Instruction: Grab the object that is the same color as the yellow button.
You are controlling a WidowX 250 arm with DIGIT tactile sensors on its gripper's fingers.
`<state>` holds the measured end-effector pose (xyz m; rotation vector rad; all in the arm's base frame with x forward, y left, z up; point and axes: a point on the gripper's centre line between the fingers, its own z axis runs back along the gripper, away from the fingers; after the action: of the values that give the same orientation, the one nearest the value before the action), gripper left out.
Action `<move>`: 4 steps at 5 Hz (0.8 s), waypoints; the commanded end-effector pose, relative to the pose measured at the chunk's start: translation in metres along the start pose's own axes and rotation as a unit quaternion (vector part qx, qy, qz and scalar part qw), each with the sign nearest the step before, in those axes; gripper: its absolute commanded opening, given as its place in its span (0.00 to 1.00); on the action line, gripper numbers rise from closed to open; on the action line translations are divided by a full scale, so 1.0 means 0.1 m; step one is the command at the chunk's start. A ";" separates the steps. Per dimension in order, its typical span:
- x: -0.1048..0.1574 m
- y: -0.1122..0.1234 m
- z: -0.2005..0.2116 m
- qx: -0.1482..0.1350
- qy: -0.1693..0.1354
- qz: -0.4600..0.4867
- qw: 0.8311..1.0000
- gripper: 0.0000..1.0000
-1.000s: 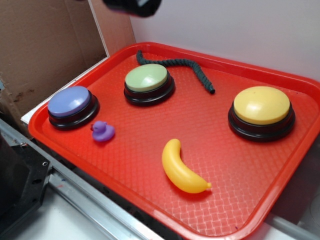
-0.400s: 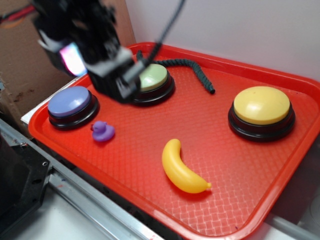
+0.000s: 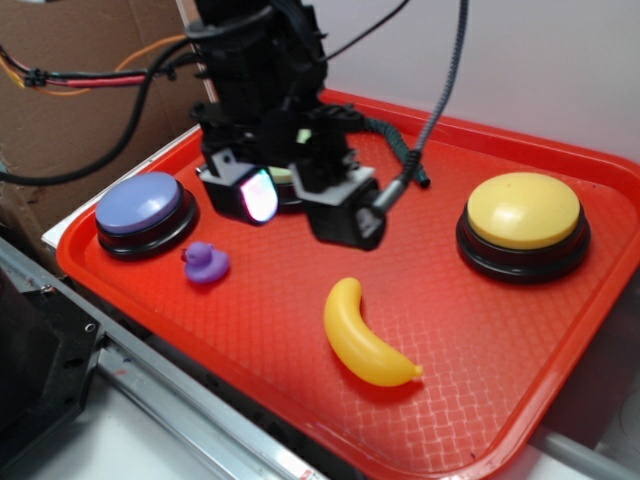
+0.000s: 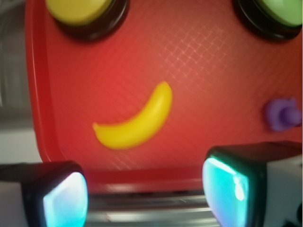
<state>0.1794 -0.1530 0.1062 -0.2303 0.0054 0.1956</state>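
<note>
Hovering above the middle of the red tray, the gripper is hanging with its jaws spread wide, holding nothing. In the wrist view its two fingers are showing at the bottom corners, well apart, their inner pads glowing pale cyan, and the gap between them is framing the tray's near rim. Black and red cables are trailing from the arm toward the tray's far left side.

The yellow banana is lying flat on the tray near the middle of the near edge, clear of the gripper and touching nothing else. In the wrist view it is sitting a little ahead of the fingers, its curve bowing toward the near rim.

The yellow button is standing on its black base by the right edge of the tray, well apart from the banana. A purple button is sitting at the left edge, and a small purple duck is resting just beside it toward the near edge. A green button is standing near the far edge; in the exterior view the gripper is covering most of it. A dark rope is lying along the far edge, partly behind the arm.
</note>
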 end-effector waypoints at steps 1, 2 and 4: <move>0.13 -0.11 0.19 0.019 -0.023 0.051 0.998 1.00; 0.12 -0.13 0.32 0.112 0.005 0.156 0.981 1.00; 0.12 -0.13 0.32 0.112 0.005 0.156 0.981 1.00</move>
<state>0.1899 -0.1518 0.1269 0.0277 0.1046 0.5007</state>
